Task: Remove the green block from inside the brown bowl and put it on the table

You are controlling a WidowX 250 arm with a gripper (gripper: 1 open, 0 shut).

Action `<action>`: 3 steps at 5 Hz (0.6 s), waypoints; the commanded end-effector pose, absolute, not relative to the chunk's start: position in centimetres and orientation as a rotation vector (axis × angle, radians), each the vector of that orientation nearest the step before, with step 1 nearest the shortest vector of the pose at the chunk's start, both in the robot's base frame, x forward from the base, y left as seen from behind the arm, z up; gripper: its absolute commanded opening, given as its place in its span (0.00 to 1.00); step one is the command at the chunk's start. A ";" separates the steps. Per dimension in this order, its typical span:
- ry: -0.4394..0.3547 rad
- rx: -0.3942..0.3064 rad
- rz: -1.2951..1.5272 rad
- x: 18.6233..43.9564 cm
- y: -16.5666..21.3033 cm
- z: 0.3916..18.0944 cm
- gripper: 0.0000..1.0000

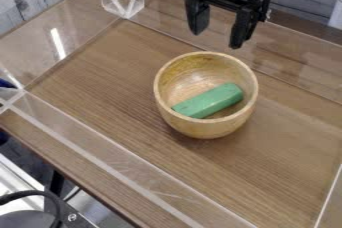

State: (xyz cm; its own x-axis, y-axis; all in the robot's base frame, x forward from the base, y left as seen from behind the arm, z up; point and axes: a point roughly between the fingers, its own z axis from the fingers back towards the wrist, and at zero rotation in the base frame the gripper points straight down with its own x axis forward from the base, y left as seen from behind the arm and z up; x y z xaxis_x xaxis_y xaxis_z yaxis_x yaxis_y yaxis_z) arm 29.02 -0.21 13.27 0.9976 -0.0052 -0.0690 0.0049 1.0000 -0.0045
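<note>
Green block, count one, lies tilted inside your one brown bowl, below and slightly left of the fingers. Your two black fingers hang spread apart, holding nothing, above the bowl's far rim. Bowl rests on the wood-grain surface, within clear acrylic walls.

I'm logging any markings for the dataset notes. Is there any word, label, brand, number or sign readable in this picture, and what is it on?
None: no readable text anywhere.
Block: plain green, no marking.
Bowl: bare wood grain only.
Gripper: black, open above the bowl, no legible label.
Table and its clear walls: no print or sign.
</note>
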 end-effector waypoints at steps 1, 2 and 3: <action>0.094 0.003 -0.017 28.6 -0.3 11.8 1.00; 0.117 0.012 -0.039 27.8 -0.3 9.8 1.00; 0.119 0.014 -0.062 27.6 -0.3 8.2 1.00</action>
State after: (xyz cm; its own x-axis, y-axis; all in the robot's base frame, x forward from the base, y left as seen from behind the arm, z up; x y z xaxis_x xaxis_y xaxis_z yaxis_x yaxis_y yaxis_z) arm 26.95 -0.23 7.09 0.9850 -0.0547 -0.1637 0.0563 0.9984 0.0048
